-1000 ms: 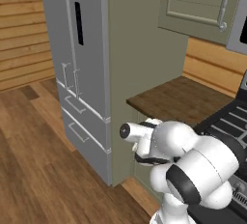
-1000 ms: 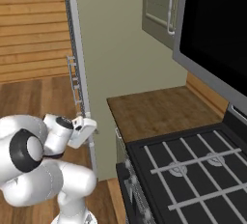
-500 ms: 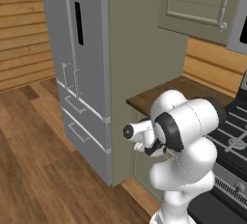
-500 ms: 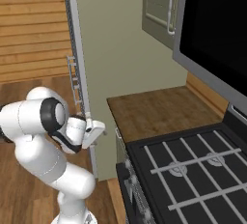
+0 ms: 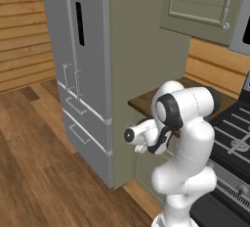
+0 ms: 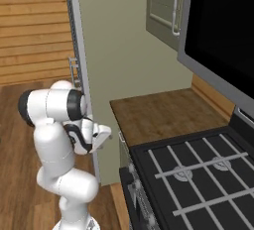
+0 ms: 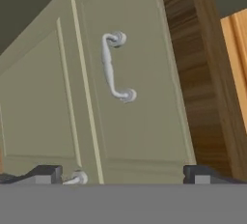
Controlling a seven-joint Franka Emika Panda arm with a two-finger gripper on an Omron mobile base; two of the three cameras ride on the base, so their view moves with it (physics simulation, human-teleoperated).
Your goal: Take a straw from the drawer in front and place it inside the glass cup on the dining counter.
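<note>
Gripper [image 7: 123, 175] fingertips are seen spread wide at the bottom of the hand view, nothing pinched between them. Centre frame there, the sage-green drawer [image 7: 140, 97] front is faced, its silver handle [image 7: 114, 67] untouched and shut. From the base views, the arm is seen folded low, left of the wooden countertop [image 6: 163, 112] and stove [image 6: 198, 174].
</note>
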